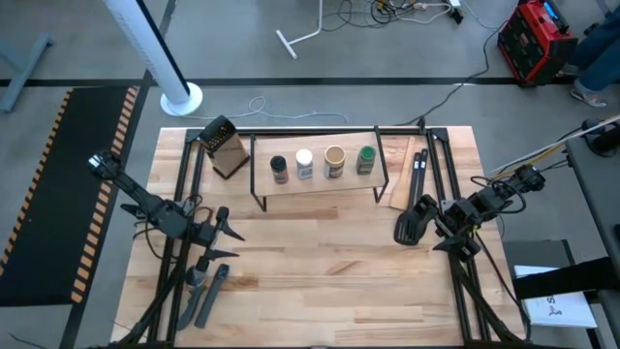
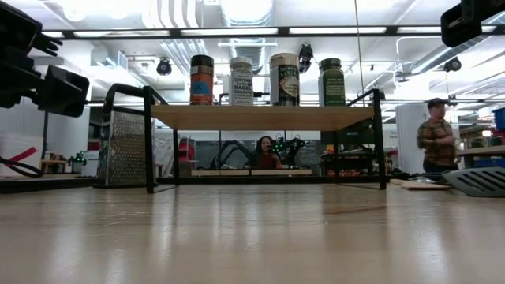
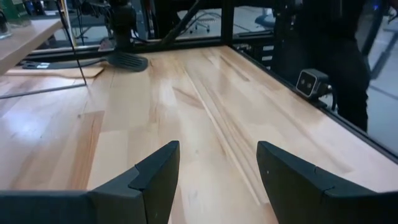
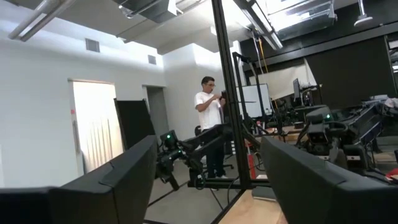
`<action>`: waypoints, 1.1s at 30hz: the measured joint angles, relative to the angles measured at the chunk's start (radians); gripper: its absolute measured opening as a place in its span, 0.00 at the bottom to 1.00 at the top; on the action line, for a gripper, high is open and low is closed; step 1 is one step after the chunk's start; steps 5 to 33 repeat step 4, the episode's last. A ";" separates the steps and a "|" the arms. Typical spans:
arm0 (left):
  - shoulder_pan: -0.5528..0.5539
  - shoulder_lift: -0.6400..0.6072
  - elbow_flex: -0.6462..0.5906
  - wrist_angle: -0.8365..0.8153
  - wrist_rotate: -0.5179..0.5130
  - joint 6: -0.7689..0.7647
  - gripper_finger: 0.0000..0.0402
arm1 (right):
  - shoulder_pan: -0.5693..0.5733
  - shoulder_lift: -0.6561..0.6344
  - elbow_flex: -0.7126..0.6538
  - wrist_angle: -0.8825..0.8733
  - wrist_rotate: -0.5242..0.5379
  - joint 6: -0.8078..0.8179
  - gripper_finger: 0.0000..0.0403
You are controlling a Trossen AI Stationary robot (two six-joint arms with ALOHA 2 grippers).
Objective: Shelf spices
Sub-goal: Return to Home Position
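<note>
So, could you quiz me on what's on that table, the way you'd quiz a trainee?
1. True or false: the black-topped jar, the white-topped jar, the tan-topped jar and the green jar all stand on the shelf.
2. Which jar stands nearest the box grater? A) green B) black-topped C) tan-topped
3. What do the left gripper and the right gripper hold?
Key: 1 true. 2 B. 3 nothing; both are open and empty.
</note>
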 joint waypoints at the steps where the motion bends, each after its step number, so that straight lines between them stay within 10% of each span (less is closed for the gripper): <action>1: 0.000 0.006 0.000 0.000 0.000 0.000 0.51 | 0.000 0.000 0.000 0.000 0.000 0.000 0.65; 33: 0.000 0.024 0.000 0.000 0.000 0.000 0.51 | 0.000 0.000 0.000 0.000 0.000 0.000 0.64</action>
